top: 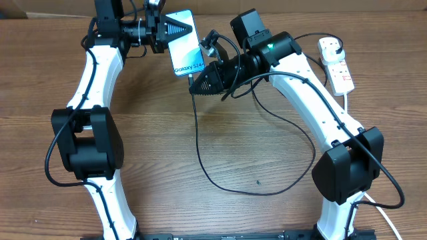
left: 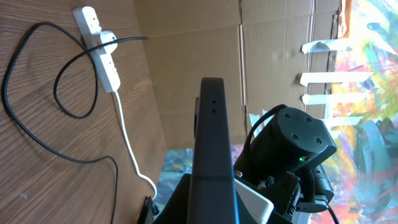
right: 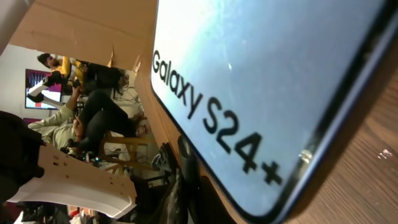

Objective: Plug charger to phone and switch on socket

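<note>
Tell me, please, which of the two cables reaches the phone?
The thin black charger, running to the right gripper at the phone's lower edge; the thick white cord only leaves the socket.

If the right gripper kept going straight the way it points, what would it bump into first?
The right gripper would most likely pass the phone's short edge by the Galaxy S24+ lettering and meet the left arm or the table top; depth is unclear.
</note>
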Robot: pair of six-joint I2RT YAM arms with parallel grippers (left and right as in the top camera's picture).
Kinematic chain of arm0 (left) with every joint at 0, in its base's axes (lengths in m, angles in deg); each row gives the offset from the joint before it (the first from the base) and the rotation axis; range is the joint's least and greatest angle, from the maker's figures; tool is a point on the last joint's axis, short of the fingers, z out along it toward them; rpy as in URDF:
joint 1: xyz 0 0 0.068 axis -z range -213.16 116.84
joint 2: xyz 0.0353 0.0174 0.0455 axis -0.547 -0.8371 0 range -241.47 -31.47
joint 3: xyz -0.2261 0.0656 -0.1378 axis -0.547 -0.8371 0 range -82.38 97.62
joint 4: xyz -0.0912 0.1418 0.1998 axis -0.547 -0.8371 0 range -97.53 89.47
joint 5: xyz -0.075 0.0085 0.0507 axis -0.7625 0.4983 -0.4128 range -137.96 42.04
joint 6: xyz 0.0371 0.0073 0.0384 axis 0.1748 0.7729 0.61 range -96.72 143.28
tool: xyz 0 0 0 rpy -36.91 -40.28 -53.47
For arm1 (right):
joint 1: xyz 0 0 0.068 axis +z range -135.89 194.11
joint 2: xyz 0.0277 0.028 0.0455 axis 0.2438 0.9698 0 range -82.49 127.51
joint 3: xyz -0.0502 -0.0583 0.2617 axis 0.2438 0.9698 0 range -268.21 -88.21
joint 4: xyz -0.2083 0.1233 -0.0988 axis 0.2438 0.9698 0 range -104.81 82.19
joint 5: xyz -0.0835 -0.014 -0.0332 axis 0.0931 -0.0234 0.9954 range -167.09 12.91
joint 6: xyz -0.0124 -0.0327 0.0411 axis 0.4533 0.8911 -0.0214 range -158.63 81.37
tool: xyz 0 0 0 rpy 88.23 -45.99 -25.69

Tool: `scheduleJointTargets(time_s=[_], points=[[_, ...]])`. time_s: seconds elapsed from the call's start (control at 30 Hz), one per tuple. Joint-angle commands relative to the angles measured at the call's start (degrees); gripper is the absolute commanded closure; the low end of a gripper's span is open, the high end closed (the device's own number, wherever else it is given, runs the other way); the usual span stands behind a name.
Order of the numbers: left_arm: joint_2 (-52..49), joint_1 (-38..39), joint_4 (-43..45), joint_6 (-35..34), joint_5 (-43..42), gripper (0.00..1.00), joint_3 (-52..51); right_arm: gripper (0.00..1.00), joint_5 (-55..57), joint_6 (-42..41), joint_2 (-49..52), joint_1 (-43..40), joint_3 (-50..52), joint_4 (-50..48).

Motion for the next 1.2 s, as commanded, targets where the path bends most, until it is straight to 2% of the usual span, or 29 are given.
scheduleJointTargets(time_s=[0.0, 1.17], points=[[0.13, 0.39, 0.07, 0.61, -2.32, 0.96, 0.81, 0.96, -0.83, 0.50, -2.03, -0.24, -1.57, -0.63], [0.13, 0.37, 0.74, -0.85, -2.27, 0.96, 0.83, 0.96, -2.45, 0.26, -0.24, -1.22, -1.51, 0.13]])
